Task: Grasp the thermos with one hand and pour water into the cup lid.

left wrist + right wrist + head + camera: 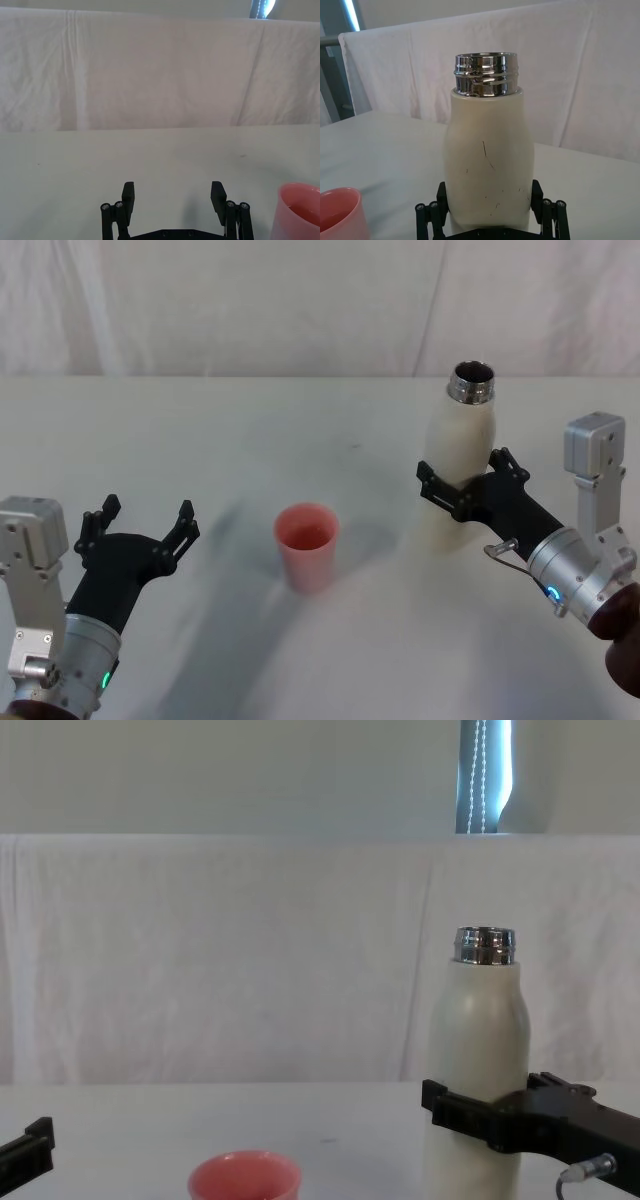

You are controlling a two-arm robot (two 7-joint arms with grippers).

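The cream-white thermos [455, 440] [487, 150] [480, 1030] stands upright at the right of the table, its chrome neck uncapped. My right gripper [465, 470] [489, 192] reaches around its lower body, open, with one black finger close against each side of the wall. The salmon-pink cup lid [306, 540] [300, 210] [337, 215] [244, 1180] stands upright in the middle of the table, left of the thermos and apart from it. At the near left, my left gripper [145, 510] [172, 192] hovers open with nothing in it, a short way left of the cup lid.
The table has a smooth white top, and white cloth [200, 960] hangs as a backdrop behind it. Bare tabletop lies between the cup lid and the thermos and beyond both.
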